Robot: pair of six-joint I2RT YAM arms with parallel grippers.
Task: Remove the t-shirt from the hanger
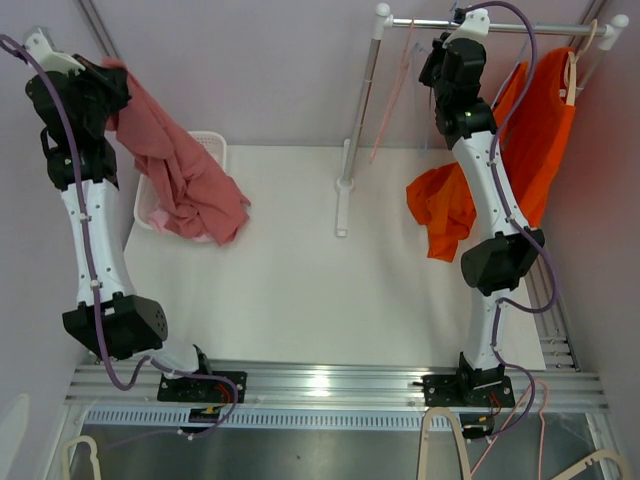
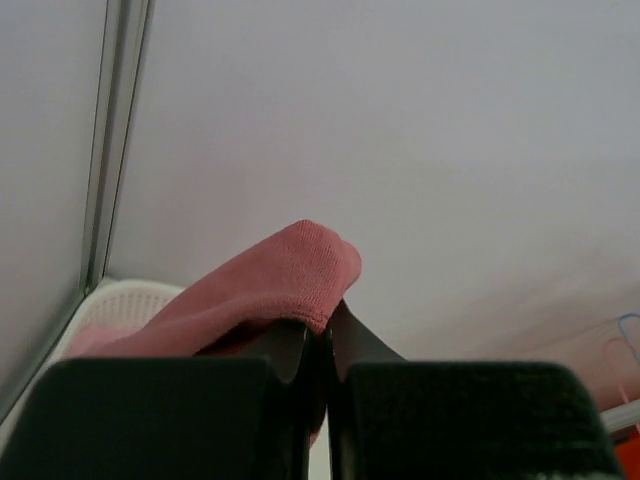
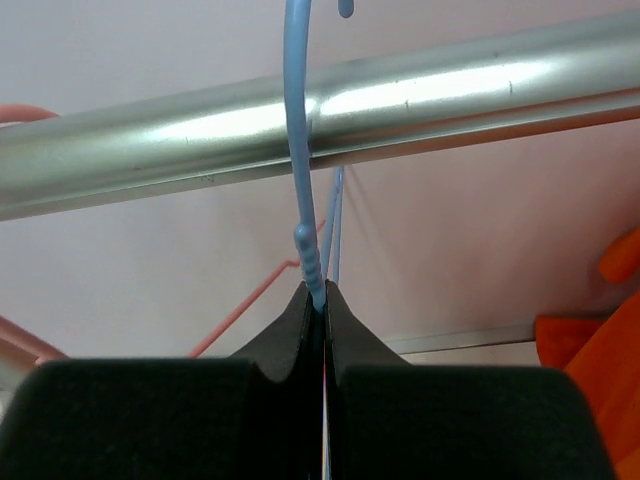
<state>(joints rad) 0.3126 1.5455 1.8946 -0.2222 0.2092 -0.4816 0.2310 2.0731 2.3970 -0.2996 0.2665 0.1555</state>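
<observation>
Top view: L gripper (image 1: 110,70) is holding the pink t-shirt (image 1: 185,185) up at far left. The cloth is trailing down over the white basket (image 1: 216,143), so the shirt is looking fully off any hanger. R gripper (image 1: 464,16) is reaching up at the rail (image 1: 420,21), w/ an orange garment (image 1: 548,130) hanging just beside the arm. L wrist: jaws are pinching together on a folded edge of the shirt, only a small bite showing. R wrist: jaws are clamping the thin neck of the blue hanger (image 3: 297,120), its hook sitting over the rail. Risks, imo: w/ most of the weight dangling, that small bite could be slipping & dropping the shirt half outside the basket. Any sideways pull by the R arm could be twisting the hook or snagging the orange garment.
</observation>
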